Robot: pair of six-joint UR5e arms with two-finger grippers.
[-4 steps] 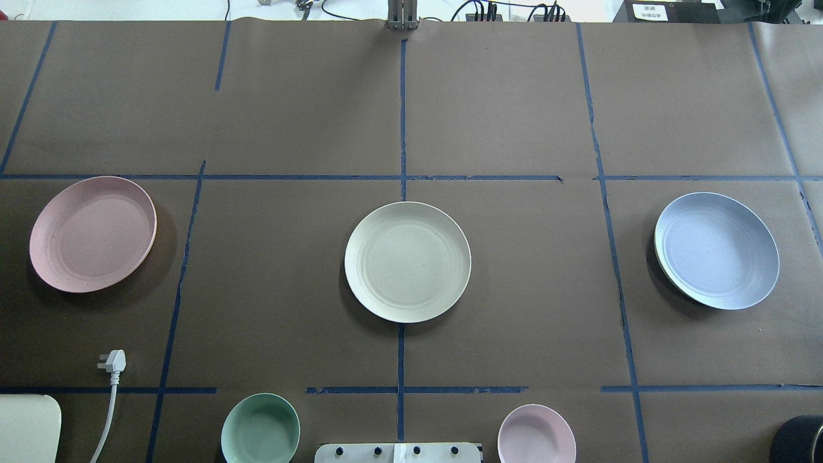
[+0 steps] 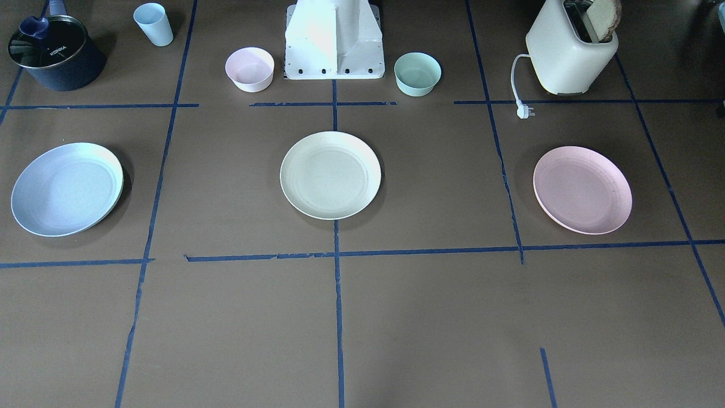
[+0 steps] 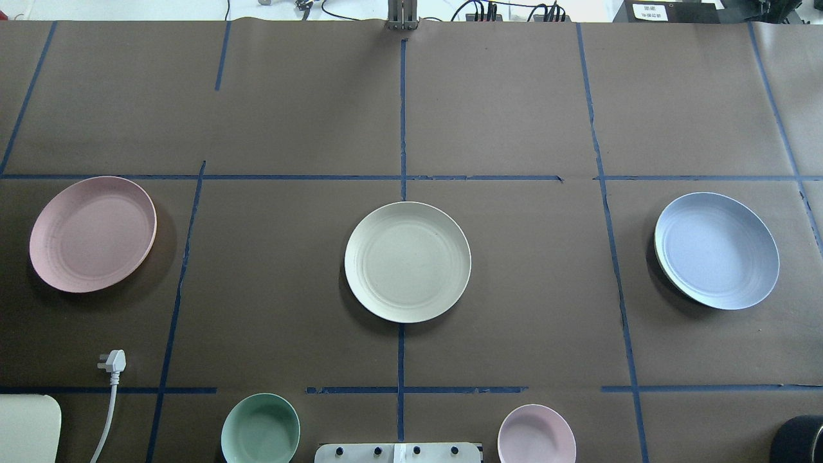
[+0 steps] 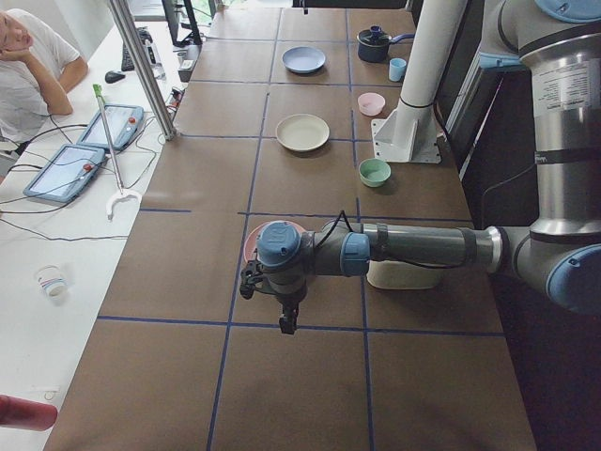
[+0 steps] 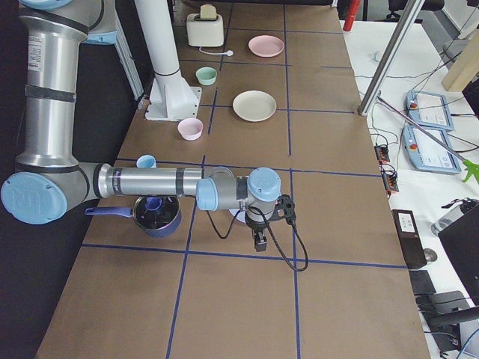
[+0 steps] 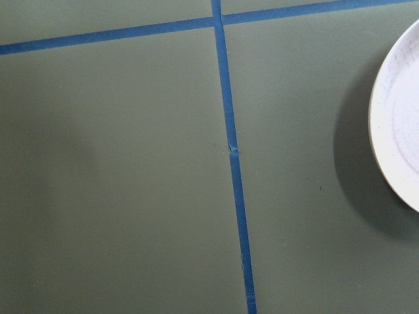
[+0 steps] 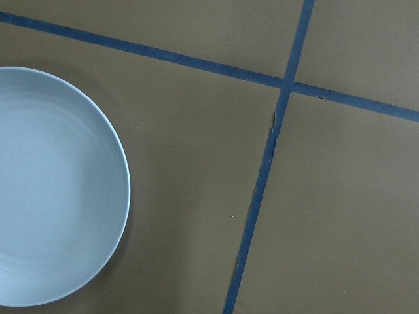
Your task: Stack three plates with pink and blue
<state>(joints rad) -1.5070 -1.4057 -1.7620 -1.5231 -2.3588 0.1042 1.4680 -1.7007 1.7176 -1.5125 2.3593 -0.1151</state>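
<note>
Three plates lie apart in a row on the brown table. The cream plate [image 3: 407, 262] is in the middle, the pale pink plate [image 3: 92, 233] at the left, the light blue plate [image 3: 716, 250] at the right. My left gripper [image 4: 287, 324] hangs above the table beside the pink plate [image 4: 250, 246], whose edge shows in the left wrist view [image 6: 399, 131]. My right gripper [image 5: 259, 243] hangs beside the blue plate [image 7: 55, 186]. Both grippers show only in the side views, so I cannot tell if they are open or shut.
A mint bowl [image 3: 260, 429] and a small pink bowl [image 3: 536, 434] stand near the robot base [image 2: 334, 39]. A toaster [image 2: 571, 48] with its loose plug [image 3: 112, 362] is at the near left. A dark pot [image 2: 54, 54] and a blue cup [image 2: 153, 24] are at the near right.
</note>
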